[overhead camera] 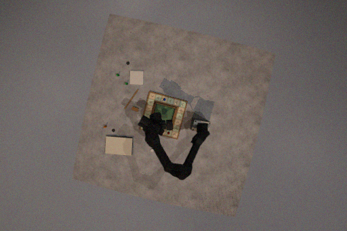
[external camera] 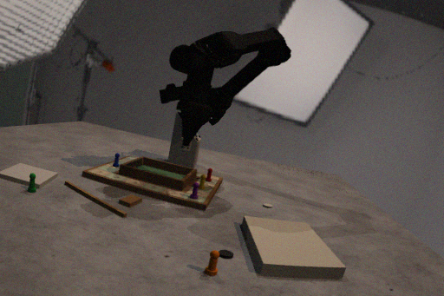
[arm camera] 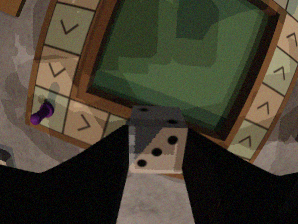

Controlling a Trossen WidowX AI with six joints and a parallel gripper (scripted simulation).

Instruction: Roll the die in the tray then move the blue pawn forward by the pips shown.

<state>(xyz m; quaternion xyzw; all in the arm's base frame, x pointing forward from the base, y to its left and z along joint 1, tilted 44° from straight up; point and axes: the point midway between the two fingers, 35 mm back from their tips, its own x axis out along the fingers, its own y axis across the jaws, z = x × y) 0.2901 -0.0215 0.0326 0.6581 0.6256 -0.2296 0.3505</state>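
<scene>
The tool [external camera: 187, 144] [arm camera: 156, 135] is gripping the die [arm camera: 157, 147] and hovering above the board [external camera: 165, 196] [arm camera: 50, 111], the tray [external camera: 158, 176] [arm camera: 107, 106] apparently lying just ahead, beyond the die's far side.

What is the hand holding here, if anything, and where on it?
The die, pinched by two opposite side faces, the three-pip face between them showing.

Raised white die [arm camera: 158, 145], seemingly tilted, black-pipped
</scene>
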